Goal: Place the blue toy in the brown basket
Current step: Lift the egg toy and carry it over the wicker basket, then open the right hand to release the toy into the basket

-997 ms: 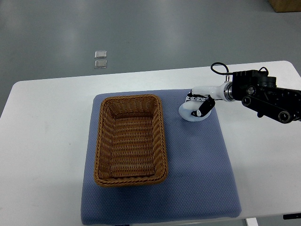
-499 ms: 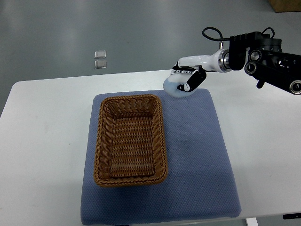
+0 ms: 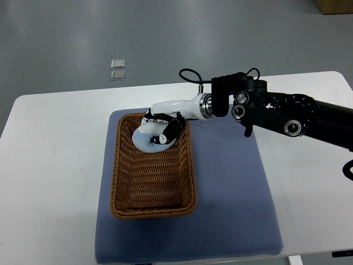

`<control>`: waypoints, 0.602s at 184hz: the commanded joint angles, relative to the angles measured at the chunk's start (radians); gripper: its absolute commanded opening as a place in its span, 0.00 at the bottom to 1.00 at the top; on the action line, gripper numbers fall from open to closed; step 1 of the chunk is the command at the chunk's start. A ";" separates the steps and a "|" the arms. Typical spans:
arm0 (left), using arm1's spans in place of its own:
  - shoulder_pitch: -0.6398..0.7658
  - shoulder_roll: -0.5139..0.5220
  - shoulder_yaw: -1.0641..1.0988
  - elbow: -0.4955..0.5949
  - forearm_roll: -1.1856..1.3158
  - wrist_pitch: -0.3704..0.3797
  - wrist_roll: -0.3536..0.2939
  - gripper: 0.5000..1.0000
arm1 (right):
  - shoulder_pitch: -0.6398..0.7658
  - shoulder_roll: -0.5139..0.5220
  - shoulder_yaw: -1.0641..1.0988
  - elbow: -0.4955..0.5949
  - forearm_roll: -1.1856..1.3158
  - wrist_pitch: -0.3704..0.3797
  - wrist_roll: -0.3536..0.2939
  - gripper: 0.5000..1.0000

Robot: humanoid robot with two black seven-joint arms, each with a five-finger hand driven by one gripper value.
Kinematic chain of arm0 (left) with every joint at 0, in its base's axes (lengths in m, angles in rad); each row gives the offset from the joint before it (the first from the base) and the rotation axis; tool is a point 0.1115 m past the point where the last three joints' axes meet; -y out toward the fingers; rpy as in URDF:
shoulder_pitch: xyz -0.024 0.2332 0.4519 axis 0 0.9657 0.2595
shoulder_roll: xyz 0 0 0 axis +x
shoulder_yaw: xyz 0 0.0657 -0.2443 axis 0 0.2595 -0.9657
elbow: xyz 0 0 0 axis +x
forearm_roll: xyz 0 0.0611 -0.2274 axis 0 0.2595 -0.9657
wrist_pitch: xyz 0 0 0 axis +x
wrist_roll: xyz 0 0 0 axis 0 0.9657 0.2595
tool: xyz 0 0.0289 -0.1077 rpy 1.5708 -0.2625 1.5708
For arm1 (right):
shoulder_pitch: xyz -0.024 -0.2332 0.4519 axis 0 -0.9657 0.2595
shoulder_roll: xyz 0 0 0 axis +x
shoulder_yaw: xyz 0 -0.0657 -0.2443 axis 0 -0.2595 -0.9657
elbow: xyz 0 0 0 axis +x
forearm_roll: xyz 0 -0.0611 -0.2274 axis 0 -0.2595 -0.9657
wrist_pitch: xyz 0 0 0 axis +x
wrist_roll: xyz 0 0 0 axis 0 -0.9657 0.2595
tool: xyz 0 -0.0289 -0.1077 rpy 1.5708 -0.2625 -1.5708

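My right hand (image 3: 159,130) reaches in from the right and is shut on the pale blue toy (image 3: 146,139). It holds the toy over the far end of the brown wicker basket (image 3: 121,182), just above the inside. The basket lies on the blue mat (image 3: 231,199) on the white table. I cannot tell whether the toy touches the basket floor. The left arm does not show.
The blue mat covers the middle of the white table (image 3: 49,165). Two small clear squares (image 3: 118,69) lie on the grey floor beyond the table. A brown box corner (image 3: 333,5) shows at the top right.
My right hand lifted the blue toy off the mat at the basket's right, carried it left, and now holds it over the basket's far end.
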 commanded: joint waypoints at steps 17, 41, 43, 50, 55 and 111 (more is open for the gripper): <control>0.000 0.000 0.000 0.002 0.000 0.000 0.000 1.00 | -0.054 0.074 -0.005 -0.042 -0.011 -0.055 0.002 0.09; 0.000 0.000 0.000 0.000 0.000 0.000 0.000 1.00 | -0.071 0.097 -0.010 -0.057 -0.023 -0.069 0.007 0.13; 0.000 0.000 0.000 0.000 0.000 0.000 0.000 1.00 | -0.071 0.097 -0.010 -0.057 -0.023 -0.069 0.007 0.13; 0.000 0.000 0.000 0.000 0.000 0.000 0.000 1.00 | -0.076 0.097 -0.010 -0.059 -0.028 -0.070 0.007 0.14; 0.000 0.000 0.000 0.002 0.000 0.000 0.000 1.00 | -0.077 0.097 -0.010 -0.062 -0.031 -0.070 0.008 0.16; 0.000 0.000 0.000 0.002 0.000 0.000 0.000 1.00 | -0.091 0.096 -0.013 -0.071 -0.035 -0.070 0.027 0.59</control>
